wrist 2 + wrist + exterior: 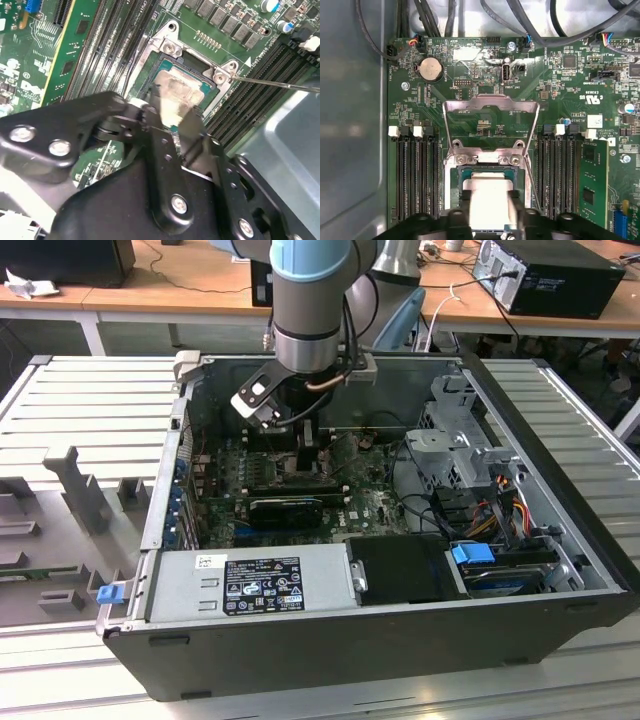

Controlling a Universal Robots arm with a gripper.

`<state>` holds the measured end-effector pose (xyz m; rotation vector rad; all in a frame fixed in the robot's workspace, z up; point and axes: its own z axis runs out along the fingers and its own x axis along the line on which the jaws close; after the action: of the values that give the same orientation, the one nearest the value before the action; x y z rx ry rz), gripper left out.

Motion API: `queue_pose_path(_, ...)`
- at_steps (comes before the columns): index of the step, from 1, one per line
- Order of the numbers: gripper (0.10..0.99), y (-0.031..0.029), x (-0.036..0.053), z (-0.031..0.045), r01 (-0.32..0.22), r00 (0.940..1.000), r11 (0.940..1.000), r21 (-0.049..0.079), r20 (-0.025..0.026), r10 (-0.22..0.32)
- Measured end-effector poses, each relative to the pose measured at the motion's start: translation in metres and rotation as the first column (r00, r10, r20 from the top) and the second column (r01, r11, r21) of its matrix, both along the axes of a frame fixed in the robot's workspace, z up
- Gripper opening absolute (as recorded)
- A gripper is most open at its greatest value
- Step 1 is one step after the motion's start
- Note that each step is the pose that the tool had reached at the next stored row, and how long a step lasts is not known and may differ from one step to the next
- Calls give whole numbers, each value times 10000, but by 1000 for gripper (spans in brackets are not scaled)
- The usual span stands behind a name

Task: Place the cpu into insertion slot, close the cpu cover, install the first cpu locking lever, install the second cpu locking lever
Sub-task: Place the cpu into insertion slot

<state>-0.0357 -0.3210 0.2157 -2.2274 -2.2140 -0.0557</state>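
Note:
My gripper point(304, 436) reaches down into the open computer case point(560, 540) over the green motherboard. In both wrist views its two black fingers point(466, 205) stand on opposite sides of the cpu point(487, 184), a pale silvery square chip, and are not yet shut on it. The cpu point(176, 92) sits level at the insertion slot point(194, 61), in or just above its dark field; I cannot tell which. The cpu cover point(490, 102), a silvery frame with a square window, is swung up and open beyond the slot. A thin wire locking lever point(534, 184) runs free beside the slot.
Black memory slots point(417, 175) flank the socket on both sides, one with a green module point(592, 180). A long black graphics card point(285, 508) lies nearer the power supply point(250, 585). Cables point(530, 20) and a drive cage point(455, 450) are on the exterior view's right.

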Motion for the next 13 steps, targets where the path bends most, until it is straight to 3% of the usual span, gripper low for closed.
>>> queue_pose_path(3,290,0,2,50,0,10000,10000,-6,-18,0)
queue_pose_path(4,169,0,2,69,1,10000,10000,-7,-22,-1)
queue_pose_path(5,110,0,2,80,0,10000,10000,-7,-24,0)
queue_pose_path(13,106,0,2,139,0,10000,10000,-9,-24,0)
